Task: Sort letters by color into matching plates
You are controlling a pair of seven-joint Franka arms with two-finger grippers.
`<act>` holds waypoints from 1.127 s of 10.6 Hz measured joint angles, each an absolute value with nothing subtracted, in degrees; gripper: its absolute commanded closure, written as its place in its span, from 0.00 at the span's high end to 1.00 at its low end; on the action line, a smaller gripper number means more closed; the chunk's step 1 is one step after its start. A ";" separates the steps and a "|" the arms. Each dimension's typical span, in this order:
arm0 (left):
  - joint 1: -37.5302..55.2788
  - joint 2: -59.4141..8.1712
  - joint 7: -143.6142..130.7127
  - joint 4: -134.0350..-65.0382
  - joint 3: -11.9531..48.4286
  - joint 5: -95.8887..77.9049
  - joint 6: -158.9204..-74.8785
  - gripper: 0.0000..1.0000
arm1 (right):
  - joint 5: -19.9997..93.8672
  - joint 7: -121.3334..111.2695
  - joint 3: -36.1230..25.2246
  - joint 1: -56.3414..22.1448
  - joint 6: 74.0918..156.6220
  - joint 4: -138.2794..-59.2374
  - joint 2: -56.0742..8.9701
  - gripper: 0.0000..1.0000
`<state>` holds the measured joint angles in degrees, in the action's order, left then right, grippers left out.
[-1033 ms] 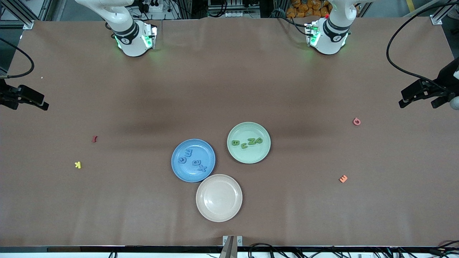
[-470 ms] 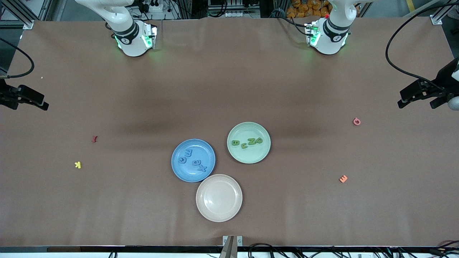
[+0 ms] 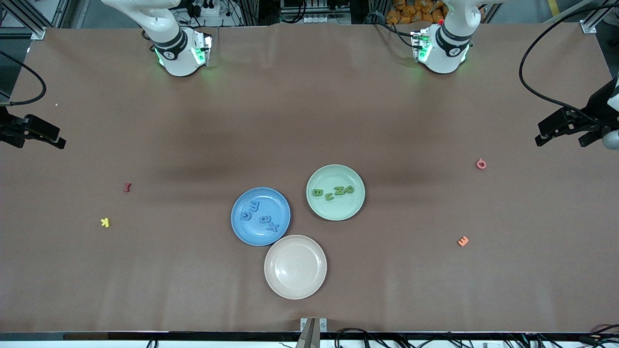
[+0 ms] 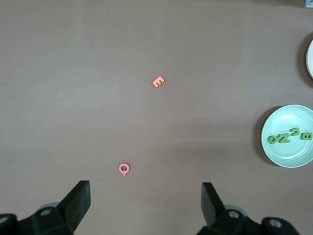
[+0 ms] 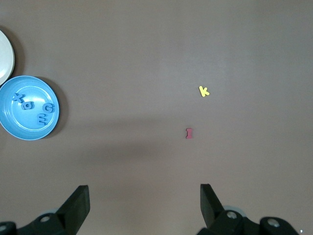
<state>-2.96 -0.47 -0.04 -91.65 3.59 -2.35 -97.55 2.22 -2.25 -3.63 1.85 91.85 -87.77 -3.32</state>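
The blue plate [image 3: 272, 199] holds several blue letters [image 3: 255, 207], also seen as blue letters [image 5: 34, 110] in the right wrist view. Beside it, toward the left arm's end, the mint green plate [image 3: 338, 211] holds several green letters [image 3: 340, 190], which the left wrist view shows as green letters [image 4: 288, 137] in that plate [image 4: 288, 154]. My left gripper [image 3: 560, 142] hangs open and empty over the table's left-arm end, its fingers wide apart around bare table [image 4: 145, 190]. My right gripper [image 3: 41, 143] hangs open and empty over the right-arm end [image 5: 144, 192].
An empty beige plate [image 3: 295, 285] touches the blue plate, nearer the front camera. Loose on the table lie a pink Q [image 3: 480, 164] and an orange E [image 3: 463, 240] toward the left arm's end. A red I [image 3: 127, 187] and a yellow K [image 3: 105, 222] lie toward the right arm's end.
The left gripper has drifted very slightly. Plates, letters and the right gripper have not moved.
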 measured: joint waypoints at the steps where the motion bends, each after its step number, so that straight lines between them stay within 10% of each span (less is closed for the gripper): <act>1: -2.97 -0.57 -0.04 -91.65 3.60 -2.34 -97.56 1.00 | 2.22 -2.25 -3.60 1.78 91.85 -87.84 -3.33 1.00; 12: -3.21 -0.93 0.02 -91.65 3.51 -2.34 -97.56 1.00 | 2.23 8.16 -3.39 -5.56 95.72 -89.63 -4.37 1.00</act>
